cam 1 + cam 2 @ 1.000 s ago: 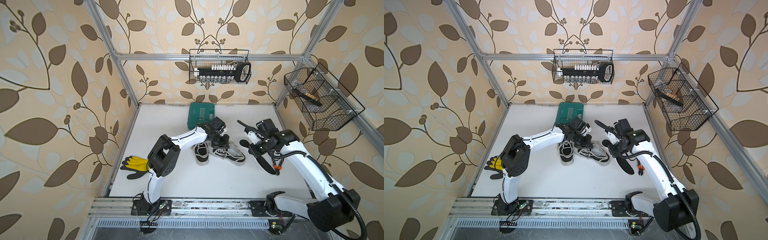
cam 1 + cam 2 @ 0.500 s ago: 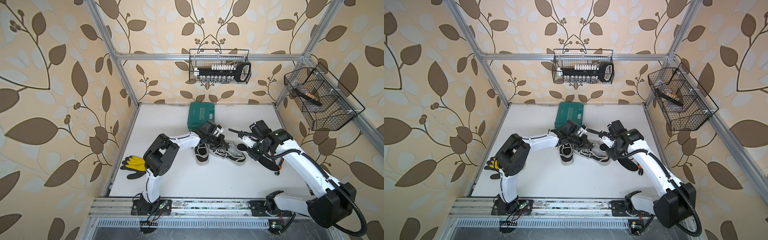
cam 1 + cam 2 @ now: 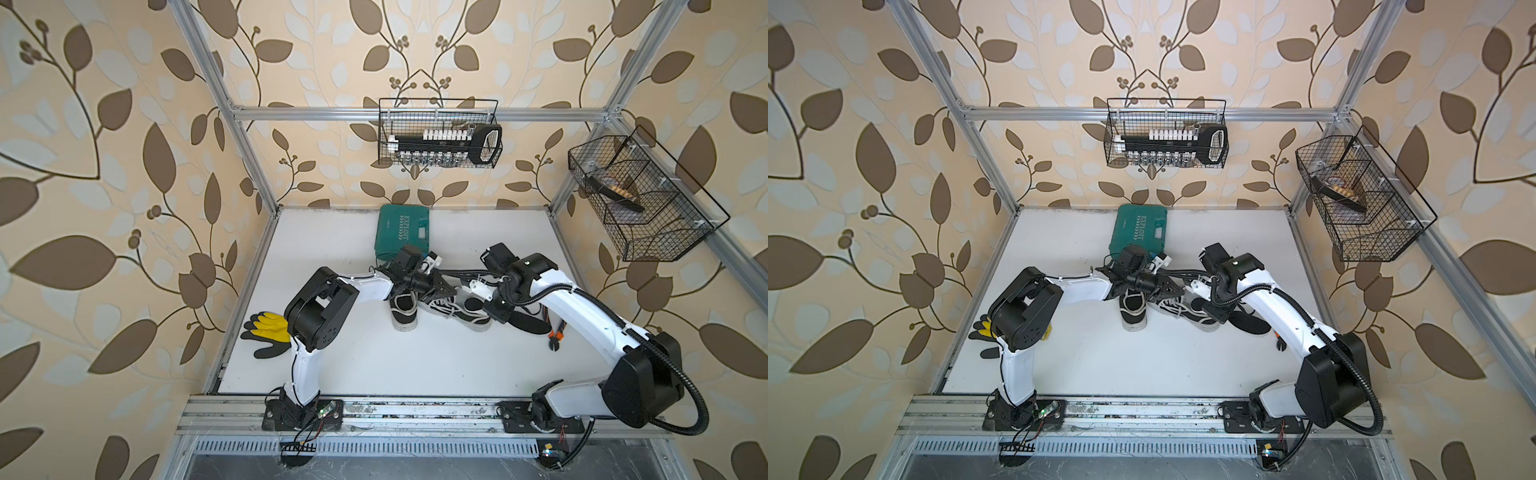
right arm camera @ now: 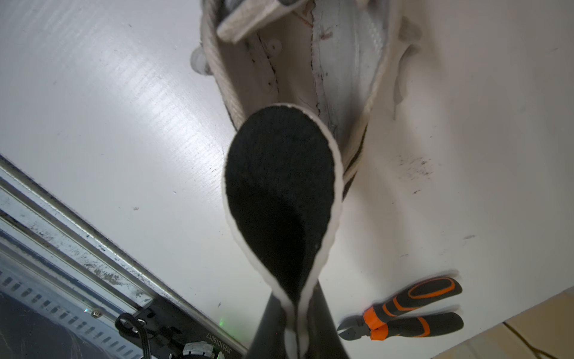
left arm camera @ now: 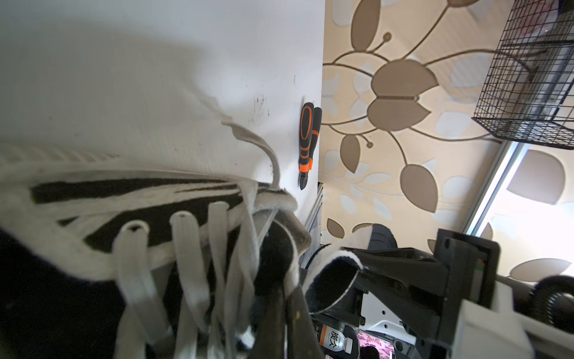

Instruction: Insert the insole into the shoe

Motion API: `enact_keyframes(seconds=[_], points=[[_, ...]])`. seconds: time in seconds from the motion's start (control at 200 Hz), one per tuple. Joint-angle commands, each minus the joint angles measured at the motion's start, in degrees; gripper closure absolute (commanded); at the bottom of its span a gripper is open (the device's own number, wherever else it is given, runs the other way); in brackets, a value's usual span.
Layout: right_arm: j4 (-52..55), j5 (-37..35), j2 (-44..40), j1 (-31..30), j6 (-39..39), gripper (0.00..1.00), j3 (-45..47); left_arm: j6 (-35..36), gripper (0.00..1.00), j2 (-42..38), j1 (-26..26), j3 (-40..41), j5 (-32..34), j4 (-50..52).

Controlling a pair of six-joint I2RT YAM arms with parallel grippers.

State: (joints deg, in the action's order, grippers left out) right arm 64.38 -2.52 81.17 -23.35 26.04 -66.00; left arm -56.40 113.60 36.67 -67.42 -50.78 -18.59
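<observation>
Two black-and-white sneakers lie mid-table. My left gripper (image 3: pixel 439 286) (image 5: pixel 287 292) is shut on the tongue of the slanted shoe (image 3: pixel 457 311) (image 3: pixel 1187 309) and holds its mouth open. My right gripper (image 3: pixel 485 306) (image 4: pixel 295 300) is shut on the middle of a black, white-edged insole (image 4: pixel 279 186), pinched into a fold. The insole's toe end hangs just above the shoe's pale inside (image 4: pixel 326 68). In the left wrist view that curled insole (image 5: pixel 335 276) shows beside the white laces (image 5: pixel 186 248). The insole's other end sticks out under the right arm.
The other sneaker (image 3: pixel 404 311) stands just left of the held shoe. Orange-handled pliers (image 3: pixel 555 332) (image 4: pixel 403 310) lie near the right wall. A green case (image 3: pixel 402 235) sits at the back, yellow gloves (image 3: pixel 266 332) at the left edge. Wire baskets (image 3: pixel 438 137) hang on the walls.
My right arm has swung left and down, bringing the insole from beside the shoe to just over its mouth. The left gripper has stayed shut on the shoe.
</observation>
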Motion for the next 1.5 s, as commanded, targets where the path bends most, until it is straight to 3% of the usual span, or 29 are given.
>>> enact_keyframes(seconds=[0.0, 0.445, 0.82, 1.03, 1.499], points=[[-0.5, -0.3, 1.0, -0.2, 1.2, 0.90, -0.8, -2.0, 1.00, -2.1, -0.4, 0.6, -2.5, -6.4], [-0.7, 2.0, 8.7, -0.7, 1.4, 0.92, -7.0, -5.7, 1.00, -0.8, -0.4, 2.8, -2.9, -12.9], [-4.0, 4.6, 11.3, -1.8, -0.1, 0.92, -5.9, -10.1, 1.00, 0.8, -0.4, 5.0, -2.8, -21.2], [-12.2, 7.9, 8.5, -1.9, -1.1, 0.93, -0.7, -9.4, 1.00, 0.8, -0.3, 7.7, -2.3, -21.5], [-13.2, 10.2, 12.6, -2.5, -1.5, 0.92, -3.5, -9.4, 1.00, 1.7, 0.4, 8.4, -2.3, -21.7]])
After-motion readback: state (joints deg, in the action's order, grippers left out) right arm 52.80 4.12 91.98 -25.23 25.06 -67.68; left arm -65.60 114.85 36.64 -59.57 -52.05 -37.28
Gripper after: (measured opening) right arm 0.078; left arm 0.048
